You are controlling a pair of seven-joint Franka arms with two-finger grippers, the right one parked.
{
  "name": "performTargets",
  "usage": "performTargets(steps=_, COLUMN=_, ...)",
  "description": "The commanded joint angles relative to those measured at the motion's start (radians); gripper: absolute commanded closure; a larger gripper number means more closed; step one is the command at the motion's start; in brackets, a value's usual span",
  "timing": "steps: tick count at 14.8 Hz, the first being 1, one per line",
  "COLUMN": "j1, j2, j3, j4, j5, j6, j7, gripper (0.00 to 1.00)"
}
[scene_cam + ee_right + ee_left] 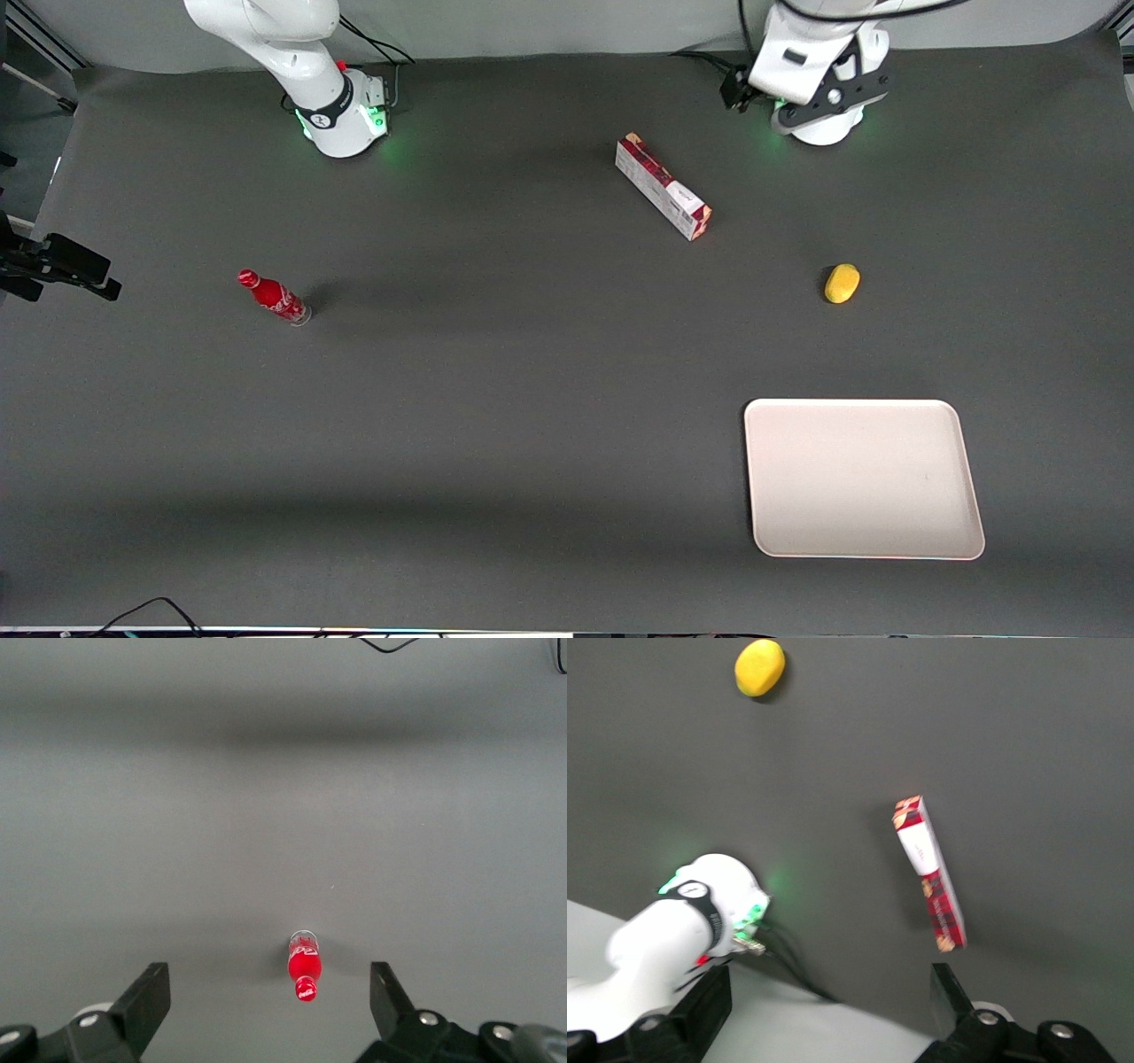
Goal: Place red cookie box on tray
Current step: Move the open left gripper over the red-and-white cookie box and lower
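Observation:
The red cookie box (664, 186) lies flat on the dark table, farther from the front camera than the tray and apart from it. It also shows in the left wrist view (928, 873), with its red, white-labelled side up. The cream-white tray (864, 478) lies bare near the table's front edge at the working arm's end. My left gripper (824, 1005) is open and empty. It hangs high over its arm's base (824, 124), farther from the front camera than the box and touching nothing.
A yellow lemon-like object (842, 283) lies between the box and the tray and also shows in the left wrist view (759, 667). A small red bottle (275, 297) lies toward the parked arm's end of the table.

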Motion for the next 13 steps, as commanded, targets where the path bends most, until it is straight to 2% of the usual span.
performTargets(steps=1, j1=-0.052, j2=-0.022, j3=0.005, j4=-0.156, j5=-0.023, j6=0.17, j7=-0.124, gripper=0.0)
performTargets(steps=6, j1=-0.146, j2=0.0, j3=-0.01, j4=-0.358, j5=-0.028, j6=0.455, j7=-0.314, gripper=0.0)
performTargets(steps=8, j1=-0.154, j2=0.033, j3=-0.057, j4=-0.411, j5=-0.039, j6=0.535, j7=-0.395, gripper=0.0)
performTargets(steps=13, j1=-0.253, j2=0.044, j3=-0.068, j4=-0.605, j5=-0.039, j6=0.778, j7=-0.469, gripper=0.0)
